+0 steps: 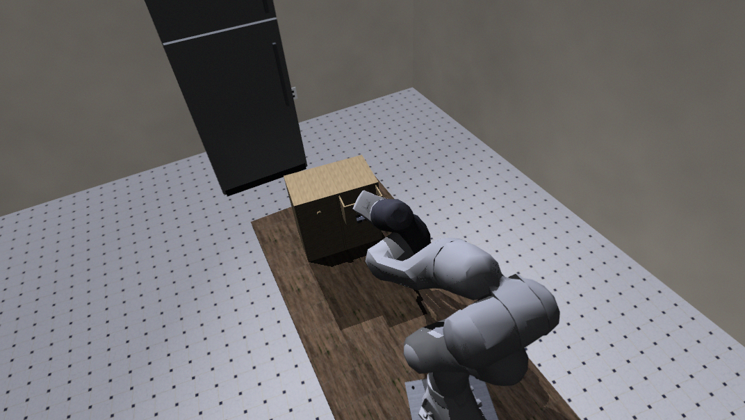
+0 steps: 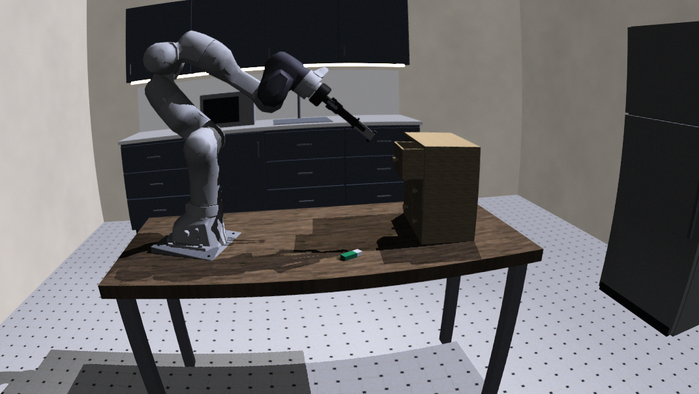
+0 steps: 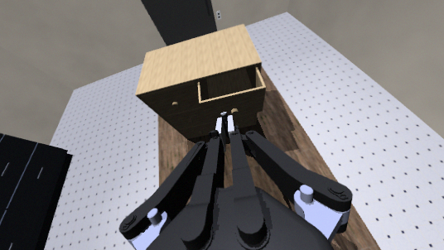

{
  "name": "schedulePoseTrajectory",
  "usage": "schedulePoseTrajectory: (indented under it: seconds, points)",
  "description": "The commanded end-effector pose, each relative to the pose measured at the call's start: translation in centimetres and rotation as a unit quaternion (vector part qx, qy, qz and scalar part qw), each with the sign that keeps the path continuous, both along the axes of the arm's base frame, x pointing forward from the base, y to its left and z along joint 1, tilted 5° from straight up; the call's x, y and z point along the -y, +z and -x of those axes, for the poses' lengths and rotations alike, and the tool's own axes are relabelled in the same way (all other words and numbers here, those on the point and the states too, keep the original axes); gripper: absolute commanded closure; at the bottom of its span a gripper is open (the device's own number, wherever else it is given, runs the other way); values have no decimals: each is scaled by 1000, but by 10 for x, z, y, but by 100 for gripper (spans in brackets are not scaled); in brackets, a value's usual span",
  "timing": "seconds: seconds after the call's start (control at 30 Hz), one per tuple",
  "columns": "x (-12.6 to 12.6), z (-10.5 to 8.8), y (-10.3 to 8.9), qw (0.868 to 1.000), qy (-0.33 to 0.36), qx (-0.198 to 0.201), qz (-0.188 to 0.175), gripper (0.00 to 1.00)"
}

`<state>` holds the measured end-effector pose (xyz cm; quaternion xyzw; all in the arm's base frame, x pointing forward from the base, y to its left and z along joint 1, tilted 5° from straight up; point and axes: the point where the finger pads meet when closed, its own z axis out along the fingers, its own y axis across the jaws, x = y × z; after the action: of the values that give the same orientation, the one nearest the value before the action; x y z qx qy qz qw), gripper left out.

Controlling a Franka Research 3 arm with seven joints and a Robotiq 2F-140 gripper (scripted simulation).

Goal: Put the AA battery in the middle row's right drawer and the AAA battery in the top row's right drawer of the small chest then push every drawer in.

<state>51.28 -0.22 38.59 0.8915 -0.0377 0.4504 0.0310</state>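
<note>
The chest [image 1: 328, 179] [image 2: 450, 190] [image 3: 199, 58] stands upright. Its top-row right drawer [image 1: 350, 206] [image 2: 413, 164] [image 3: 232, 94] is pulled part-way out and level; I see nothing in the visible part of its inside. The middle-row right drawer looks pushed in. My gripper [image 1: 359, 219] [image 2: 371, 135] [image 3: 226, 123] is shut on a small dark thing with a light end, which looks like a battery; its size and label cannot be read. The fingertips point down at a slant, in front of the open drawer and a little above its rim. I see no other battery.
A green and white block [image 2: 350, 254] lies on the table [image 2: 274, 288], in front of the chest and toward its right side. The open drawer juts out toward the arm. A fridge [image 1: 234, 99] [image 2: 655, 171] stands beyond the table.
</note>
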Motion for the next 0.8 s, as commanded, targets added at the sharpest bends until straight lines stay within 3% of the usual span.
schedulePoseTrajectory:
  seconds: [0.0,0.53,0.77]
  points:
    - [-1,-10,5,1000,2,8,-1,97]
    - [5,-72,10,1000,2,8,-1,97]
    - [6,-89,11,1000,2,8,-1,97]
